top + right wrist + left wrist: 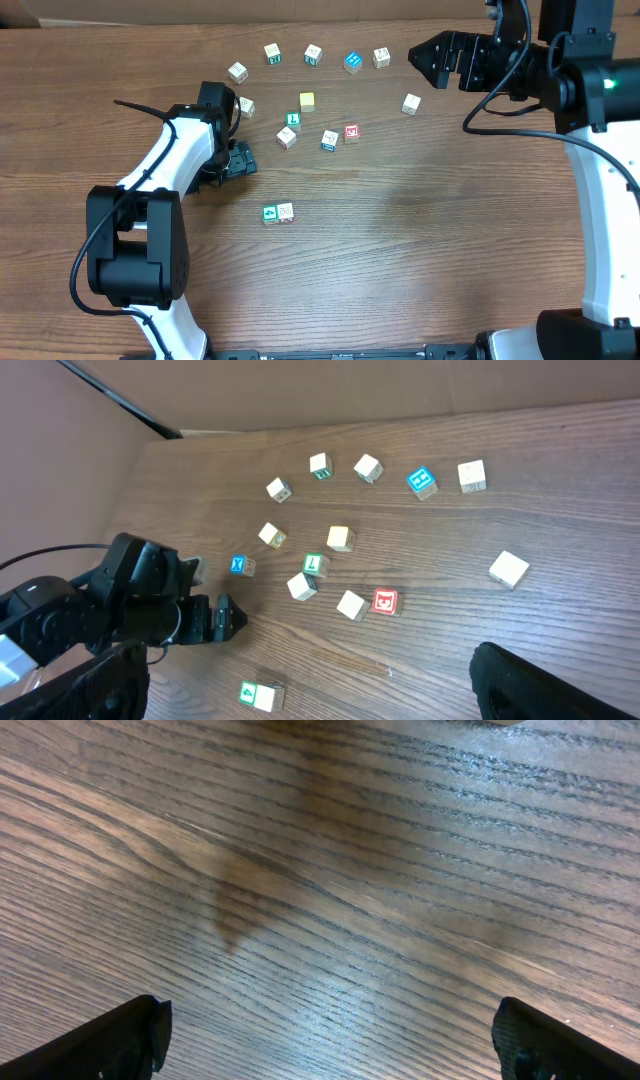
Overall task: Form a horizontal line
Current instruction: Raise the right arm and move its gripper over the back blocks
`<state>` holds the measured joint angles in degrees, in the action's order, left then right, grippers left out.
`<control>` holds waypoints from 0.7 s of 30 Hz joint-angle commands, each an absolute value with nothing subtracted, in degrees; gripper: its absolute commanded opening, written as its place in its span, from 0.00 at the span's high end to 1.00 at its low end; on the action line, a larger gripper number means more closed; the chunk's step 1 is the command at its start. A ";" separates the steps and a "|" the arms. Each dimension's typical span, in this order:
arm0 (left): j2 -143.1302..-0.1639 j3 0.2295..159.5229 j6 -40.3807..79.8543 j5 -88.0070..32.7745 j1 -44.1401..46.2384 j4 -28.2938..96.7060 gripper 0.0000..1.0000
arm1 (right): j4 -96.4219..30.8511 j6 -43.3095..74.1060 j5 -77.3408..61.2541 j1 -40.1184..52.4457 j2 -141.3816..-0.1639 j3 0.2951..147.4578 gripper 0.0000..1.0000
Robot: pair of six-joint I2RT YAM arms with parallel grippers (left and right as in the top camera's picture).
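Two cubes stand side by side as a short row: a green cube with a white mark (270, 213) (249, 693) and a white cube (285, 211) (268, 699) touching its right side. The green "L" cube (293, 120) (314, 564) and the red-faced cube (351, 131) (385, 601) lie apart in the scattered group farther back. My left gripper (243, 160) (328, 1020) is open over bare wood, up and to the left of the row. My right gripper (418, 58) (305, 660) hangs open high at the back right, holding nothing.
Loose cubes lie across the back: a blue "X" cube (246, 106) by the left arm, a plain yellow cube (307, 100), a blue-faced cube (353, 62), several pale ones such as (411, 103). A cardboard wall (300, 390) borders the table's far edge.
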<state>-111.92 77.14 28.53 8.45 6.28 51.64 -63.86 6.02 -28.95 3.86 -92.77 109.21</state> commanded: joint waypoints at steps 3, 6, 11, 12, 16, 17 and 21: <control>-112.51 76.95 28.73 9.15 6.39 51.75 0.00 | -64.73 5.96 -29.89 4.12 -94.26 110.21 0.00; -112.51 76.95 28.73 9.15 6.39 51.75 0.01 | -65.04 5.98 -30.13 4.12 -94.43 110.21 0.00; -112.51 76.95 28.73 9.15 6.39 51.75 0.01 | -64.93 5.96 -30.09 4.12 -94.50 110.21 0.00; -112.51 76.95 28.73 9.15 6.39 51.75 0.00 | -64.97 5.93 -30.09 4.12 -94.54 110.21 0.00; -112.51 76.95 28.73 9.15 6.39 51.75 0.01 | -64.97 5.98 -30.06 4.19 -94.65 110.21 0.00; -112.51 76.95 28.73 9.15 6.39 51.75 0.00 | -64.97 5.96 -30.04 4.34 -94.70 110.21 0.00; -112.51 76.95 28.73 9.15 6.39 51.75 0.00 | -64.86 6.00 -29.80 5.61 -94.98 110.21 0.00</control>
<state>-111.92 77.14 28.53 8.45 6.28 51.64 -65.14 6.00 -29.58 4.21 -94.45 109.19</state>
